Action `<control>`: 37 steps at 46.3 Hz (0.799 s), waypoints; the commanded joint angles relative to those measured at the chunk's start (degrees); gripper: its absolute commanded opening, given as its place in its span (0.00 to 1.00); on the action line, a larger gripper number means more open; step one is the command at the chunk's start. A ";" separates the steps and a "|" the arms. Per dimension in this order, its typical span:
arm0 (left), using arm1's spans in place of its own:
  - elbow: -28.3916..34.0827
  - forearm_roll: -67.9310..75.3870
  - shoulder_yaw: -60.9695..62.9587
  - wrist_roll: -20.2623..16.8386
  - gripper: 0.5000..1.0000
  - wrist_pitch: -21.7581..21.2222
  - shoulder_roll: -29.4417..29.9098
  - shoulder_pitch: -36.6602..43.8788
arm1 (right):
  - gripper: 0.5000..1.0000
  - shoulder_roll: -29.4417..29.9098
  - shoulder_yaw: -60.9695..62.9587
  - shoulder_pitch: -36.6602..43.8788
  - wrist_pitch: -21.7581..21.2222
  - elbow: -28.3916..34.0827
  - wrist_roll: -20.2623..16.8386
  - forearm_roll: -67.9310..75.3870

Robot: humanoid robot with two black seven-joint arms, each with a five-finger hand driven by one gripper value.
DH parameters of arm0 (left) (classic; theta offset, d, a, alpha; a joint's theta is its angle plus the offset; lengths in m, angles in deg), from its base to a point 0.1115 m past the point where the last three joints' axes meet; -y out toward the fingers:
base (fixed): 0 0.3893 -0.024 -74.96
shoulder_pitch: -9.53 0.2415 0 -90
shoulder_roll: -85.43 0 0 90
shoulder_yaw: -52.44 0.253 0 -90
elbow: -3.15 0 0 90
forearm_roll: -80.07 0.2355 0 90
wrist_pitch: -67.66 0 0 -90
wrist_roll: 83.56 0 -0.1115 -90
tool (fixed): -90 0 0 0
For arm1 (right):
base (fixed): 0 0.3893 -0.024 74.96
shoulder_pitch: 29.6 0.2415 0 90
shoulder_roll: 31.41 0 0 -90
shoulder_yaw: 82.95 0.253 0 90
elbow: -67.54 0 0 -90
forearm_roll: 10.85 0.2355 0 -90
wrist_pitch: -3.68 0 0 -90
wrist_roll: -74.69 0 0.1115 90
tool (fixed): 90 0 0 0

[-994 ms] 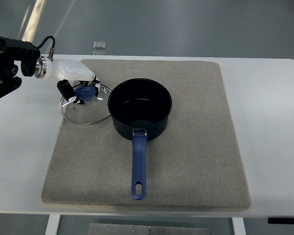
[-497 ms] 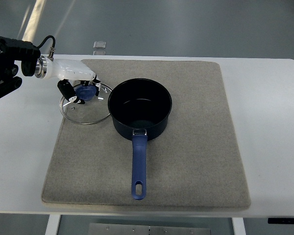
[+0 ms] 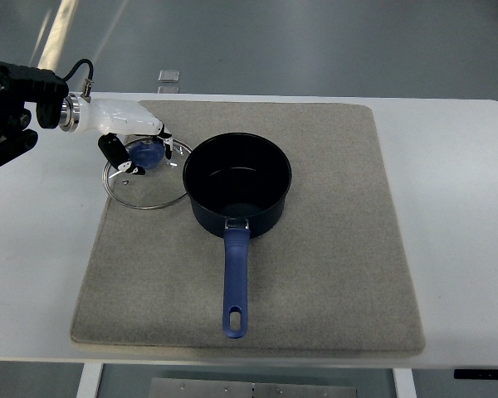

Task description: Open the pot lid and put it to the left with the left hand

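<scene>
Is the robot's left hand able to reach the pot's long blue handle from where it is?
Probably yes: nothing lies between the left hand and the handle. But the hand sits over the lid's knob.

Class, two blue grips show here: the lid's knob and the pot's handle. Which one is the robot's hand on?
The lid's knob: the left hand is around it, left of the pot. The pot's long handle lies untouched.

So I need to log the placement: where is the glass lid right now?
In the top view the glass lid lies on the grey mat at its left edge, just left of the blue pot, with the left hand over its knob.
</scene>
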State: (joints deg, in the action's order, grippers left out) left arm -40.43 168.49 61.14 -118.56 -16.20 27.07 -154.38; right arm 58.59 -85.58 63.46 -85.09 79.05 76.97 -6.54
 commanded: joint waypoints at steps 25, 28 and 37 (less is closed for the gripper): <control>-0.09 -4.22 -0.08 0.00 0.91 -0.08 0.00 0.00 | 0.83 0.00 0.00 0.02 0.00 0.00 0.00 0.00; -0.09 -4.83 -0.17 0.00 0.91 -0.08 0.00 0.00 | 0.83 0.00 0.00 0.02 0.00 0.00 0.00 0.00; -0.18 -13.26 -1.58 0.00 0.92 -0.17 -0.09 -0.79 | 0.83 0.00 0.00 0.02 0.00 0.00 0.00 0.00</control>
State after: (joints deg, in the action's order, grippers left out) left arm -40.61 158.73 60.08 -118.56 -16.31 27.01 -154.88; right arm 58.59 -85.58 63.48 -85.09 79.05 76.98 -6.54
